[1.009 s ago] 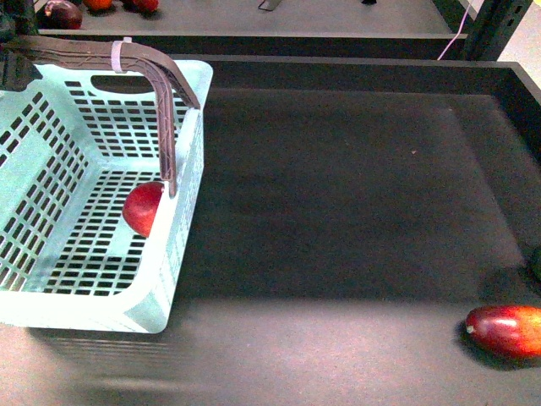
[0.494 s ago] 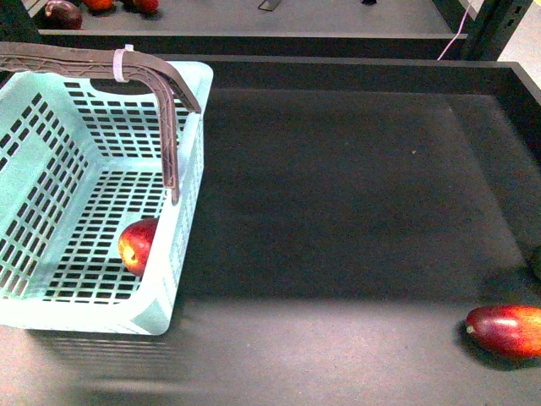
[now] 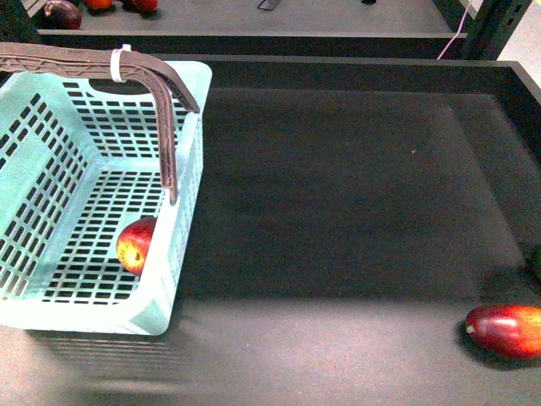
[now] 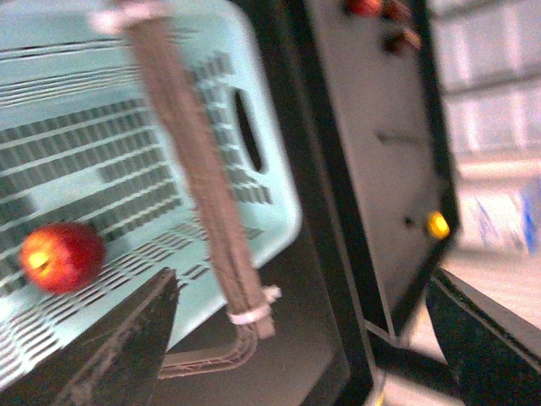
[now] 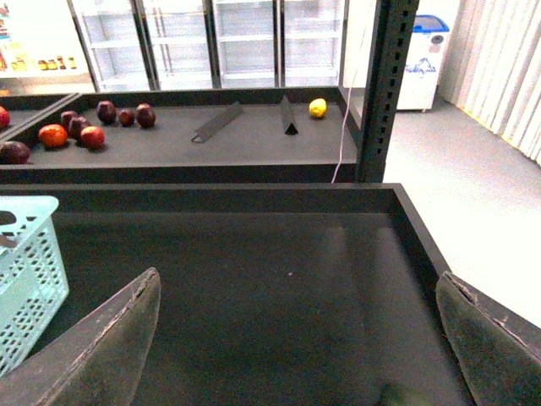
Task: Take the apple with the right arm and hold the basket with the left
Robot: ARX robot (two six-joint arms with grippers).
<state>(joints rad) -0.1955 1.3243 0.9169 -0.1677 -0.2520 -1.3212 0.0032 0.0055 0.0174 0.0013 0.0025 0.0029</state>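
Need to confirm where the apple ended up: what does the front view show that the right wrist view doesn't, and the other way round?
Only the front view shows the apple, lying inside the basket against its right wall, plus the brown handle with its white zip tie and an elongated dark-red fruit on the tray's near right. Only the right wrist view shows the open right claw, empty, the yellow fruit and glass-door fridges behind. Both show the basket and dark tray.

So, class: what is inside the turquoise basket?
One red apple lies on the basket's slotted floor against its near-right wall, which covers the apple's right edge. Nothing else shows inside.
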